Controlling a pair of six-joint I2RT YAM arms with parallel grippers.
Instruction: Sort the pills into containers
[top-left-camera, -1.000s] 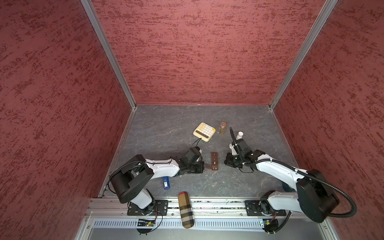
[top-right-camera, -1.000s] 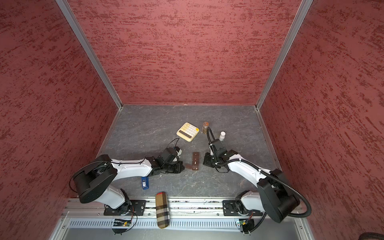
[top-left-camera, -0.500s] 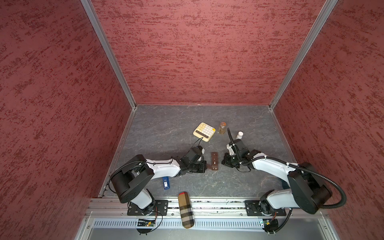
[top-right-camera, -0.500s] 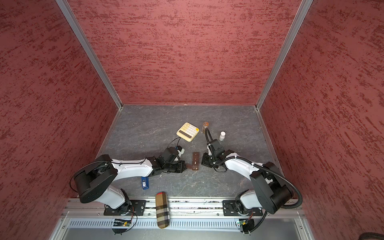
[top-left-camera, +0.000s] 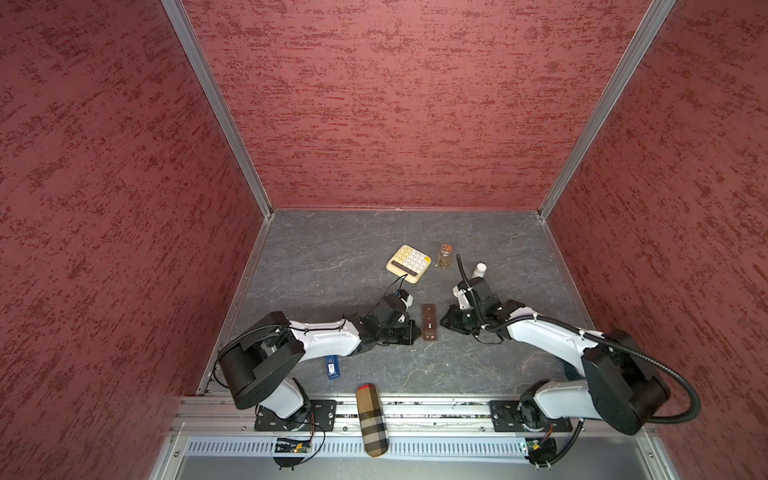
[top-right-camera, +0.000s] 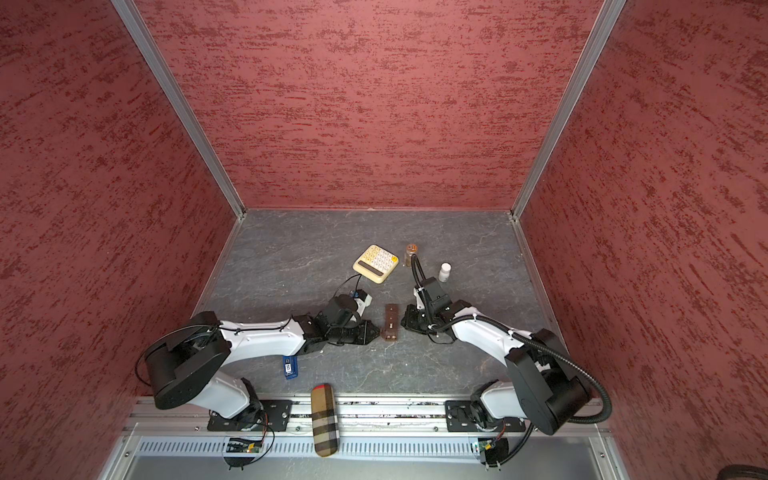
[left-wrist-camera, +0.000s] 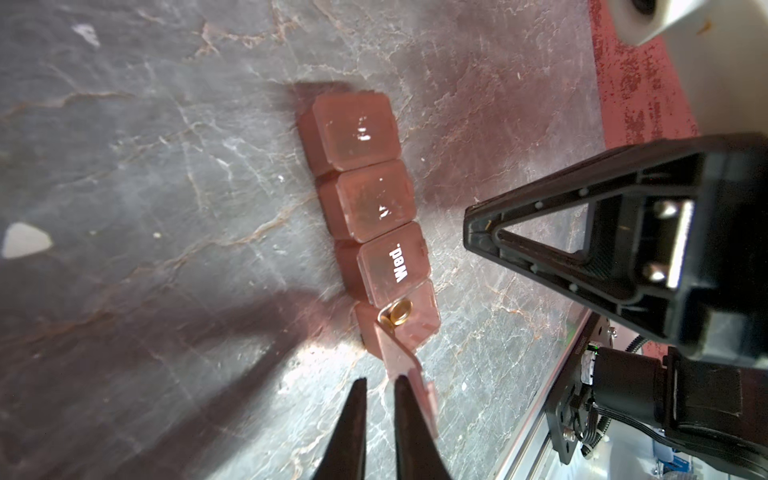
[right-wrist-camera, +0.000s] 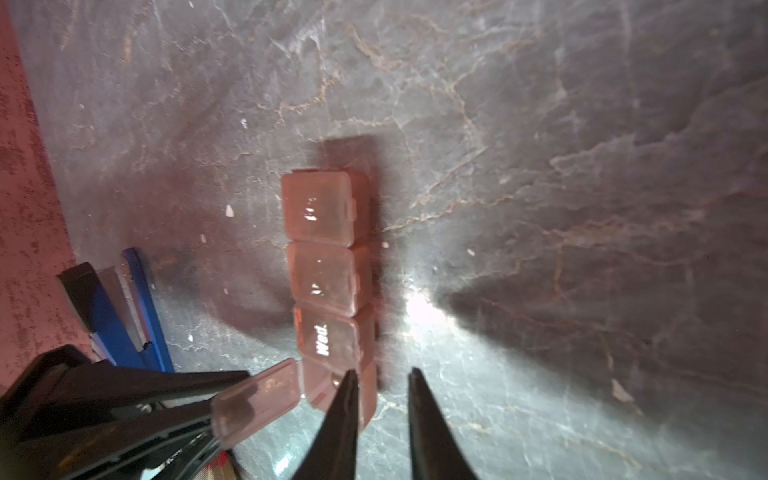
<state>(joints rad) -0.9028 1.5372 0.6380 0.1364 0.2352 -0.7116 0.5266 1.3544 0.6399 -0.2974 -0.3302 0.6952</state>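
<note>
Working desk: grey, veined like marble.
my left end effector: tips slightly apart, pinching nothing, one tip against the flipped-open lid.
my right end effector: tips slightly spread, nothing between them, one tip over the open compartment.
containers: brown strip mid-desk between both end effectors; three compartments shut, one marked "Wed.", the end one beside it open.
pills: round, golden, at least two, inside that open compartment.

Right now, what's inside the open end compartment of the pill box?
A round gold pill lies in the open compartment, with what looks like a second one tucked beneath it. The raised lid covers part of the floor, so anything there cannot be seen.
</note>
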